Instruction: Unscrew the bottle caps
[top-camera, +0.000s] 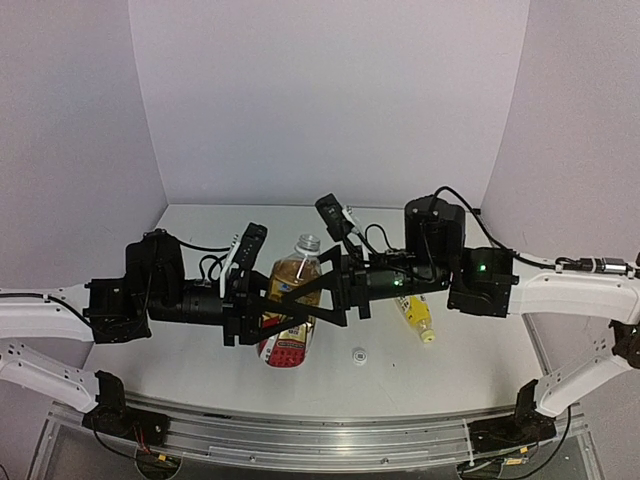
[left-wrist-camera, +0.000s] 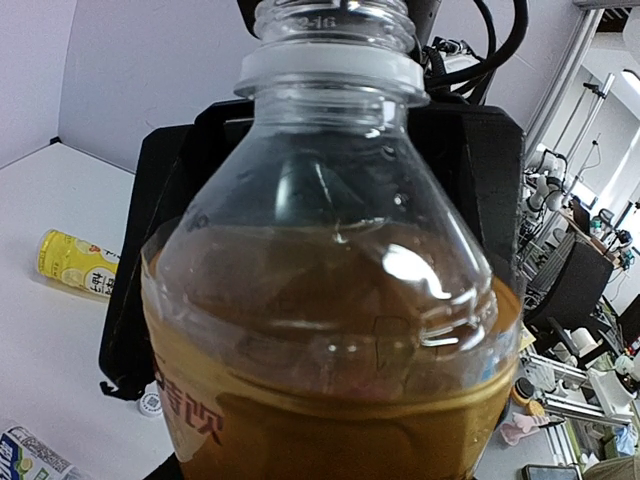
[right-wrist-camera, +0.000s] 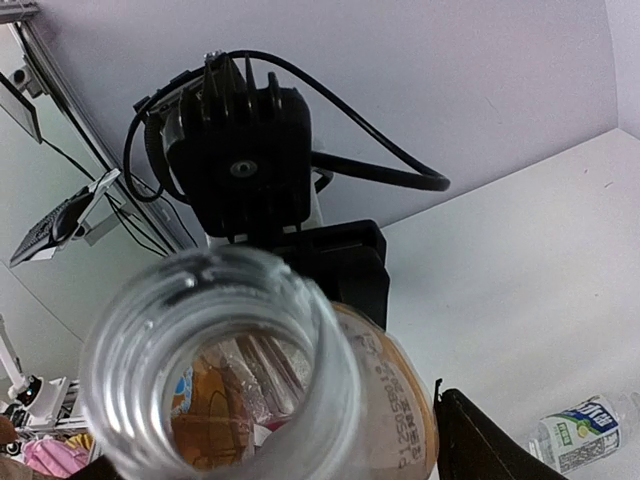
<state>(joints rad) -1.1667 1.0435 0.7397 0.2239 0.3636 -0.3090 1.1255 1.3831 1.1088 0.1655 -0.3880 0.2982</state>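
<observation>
The left gripper (top-camera: 262, 318) is clamping the amber bottle (top-camera: 293, 275) by its middle, and the bottle's neck is standing open. The right gripper (top-camera: 322, 290) is hovering beside it; black parts are overlapping, so I cannot tell how its jaws are set. A white cap (top-camera: 359, 354) and the yellow bottle (top-camera: 414, 317) are lying on the table (top-camera: 450, 370). The clear bottle (left-wrist-camera: 28, 455) is being cut off at the frame edge.

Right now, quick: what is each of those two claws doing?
Left gripper: closed on the amber bottle.
Right gripper: looks open, gripping nothing, near that bottle's uncapped neck.
</observation>
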